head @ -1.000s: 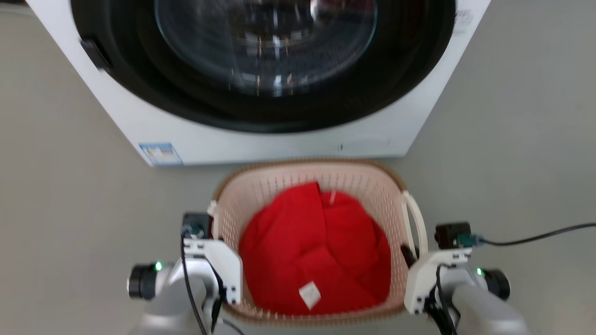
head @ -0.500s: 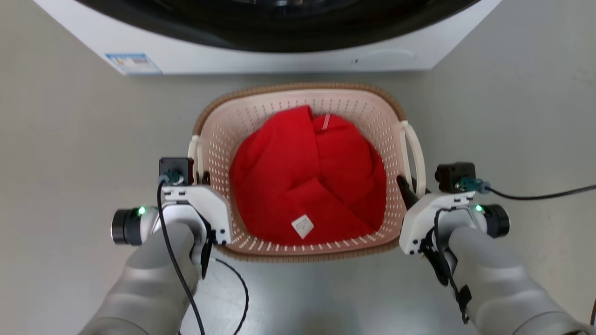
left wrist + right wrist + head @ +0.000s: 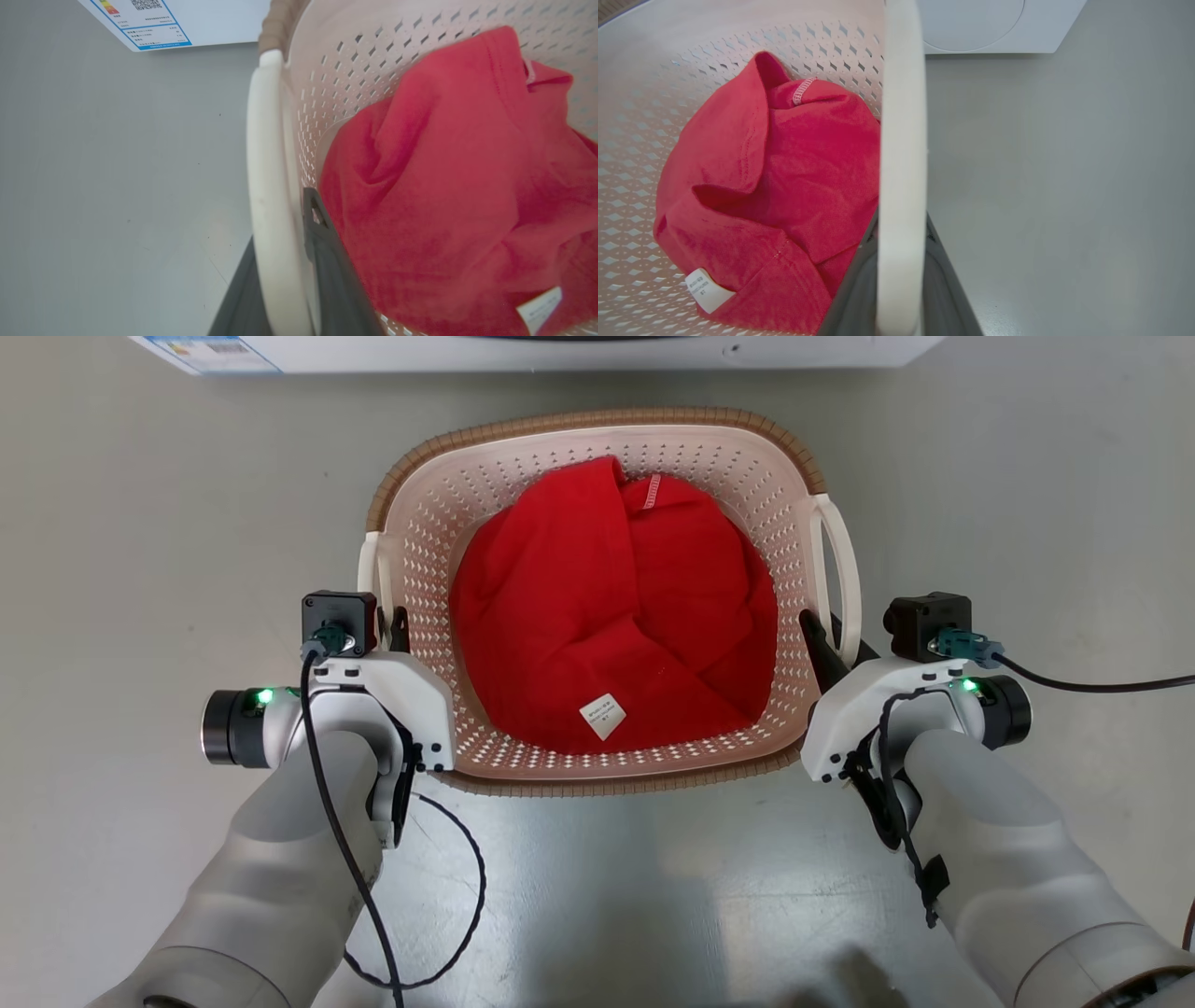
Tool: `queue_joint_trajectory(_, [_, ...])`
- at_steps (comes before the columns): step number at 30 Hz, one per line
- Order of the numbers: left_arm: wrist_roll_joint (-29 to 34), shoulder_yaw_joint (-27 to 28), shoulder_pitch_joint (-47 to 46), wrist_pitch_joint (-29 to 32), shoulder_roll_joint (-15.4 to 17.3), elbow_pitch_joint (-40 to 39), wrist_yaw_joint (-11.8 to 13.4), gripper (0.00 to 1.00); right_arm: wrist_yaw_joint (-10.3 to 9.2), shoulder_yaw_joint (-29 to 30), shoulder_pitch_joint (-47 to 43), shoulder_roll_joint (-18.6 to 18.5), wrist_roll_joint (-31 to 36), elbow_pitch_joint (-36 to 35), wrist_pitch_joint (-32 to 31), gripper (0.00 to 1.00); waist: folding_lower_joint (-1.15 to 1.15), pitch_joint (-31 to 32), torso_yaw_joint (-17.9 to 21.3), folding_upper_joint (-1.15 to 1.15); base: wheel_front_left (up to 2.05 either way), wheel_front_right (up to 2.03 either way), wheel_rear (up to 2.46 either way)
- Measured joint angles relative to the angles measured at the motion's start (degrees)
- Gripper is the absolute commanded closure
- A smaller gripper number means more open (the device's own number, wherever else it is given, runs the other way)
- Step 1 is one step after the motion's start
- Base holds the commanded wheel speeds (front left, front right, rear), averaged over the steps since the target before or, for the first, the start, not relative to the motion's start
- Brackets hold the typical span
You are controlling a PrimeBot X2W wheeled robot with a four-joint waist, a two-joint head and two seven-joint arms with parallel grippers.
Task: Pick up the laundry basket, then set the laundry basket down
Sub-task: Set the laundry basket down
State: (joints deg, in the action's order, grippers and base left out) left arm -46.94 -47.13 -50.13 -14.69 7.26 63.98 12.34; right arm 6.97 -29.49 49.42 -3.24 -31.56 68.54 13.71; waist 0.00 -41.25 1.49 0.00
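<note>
Now the head camera has tipped further down than a second ago: the washer, which then took up the upper half of its picture, is cut to a white strip along the top edge, and more of both pale forearms shows below. That is the camera's shift, though the arms have also brought the basket lower. The grey floor spreads on either side.

The laundry basket sits just in front of the washer, between the two arms as before. It is cream-white and rounded-rectangular, its walls pierced with rows of small slots and its rim brown with a woven look. Whether it rests on the floor or hangs clear of it cannot be told.

A crumpled red garment covers the basket's bottom.

The left gripper has its two dark fingers closed on the basket's white left loop handle, one finger on each side. The right gripper clamps the right loop handle the same way.

A small white tag lies on the garment near its front edge.
</note>
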Motion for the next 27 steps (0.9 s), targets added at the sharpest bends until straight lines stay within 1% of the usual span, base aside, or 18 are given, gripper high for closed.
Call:
queue_joint_trajectory(5, [2.2, 0.8, -0.5, 0.0, -0.1, 0.0, 0.0, 1.0, 0.0, 1.7, -0.1, 0.0, 1.8, -0.4, 0.0, 1.0, 0.0, -2.0, 0.1, 0.0, 0.0, 0.0, 0.0])
queue_joint_trajectory(13, [5.5, 2.7, -3.2, 0.1, 0.0, -0.3, 0.3, 1.0, -0.41, 2.4, 0.0, -0.3, 1.8, -2.9, 0.2, 1.0, 0.0, -5.1, -0.2, 0.0, 0.0, 0.0, 0.0])
queue_joint_trajectory(19, [7.7, 4.4, -4.5, 0.1, 0.3, -1.0, 0.5, 1.0, -0.44, 1.5, 1.1, -0.7, 1.0, -4.4, 0.5, 1.0, 0.0, -7.4, -0.1, 0.0, 0.0, 0.0, 0.0])
queue_joint_trajectory(27, [10.0, 6.2, -6.1, 0.1, 0.3, -1.8, 0.9, 1.0, -0.51, -0.6, 2.7, -1.5, -2.0, -5.7, 0.5, 1.0, 0.0, -10.0, -0.7, 0.0, 0.0, 0.0, 0.0])
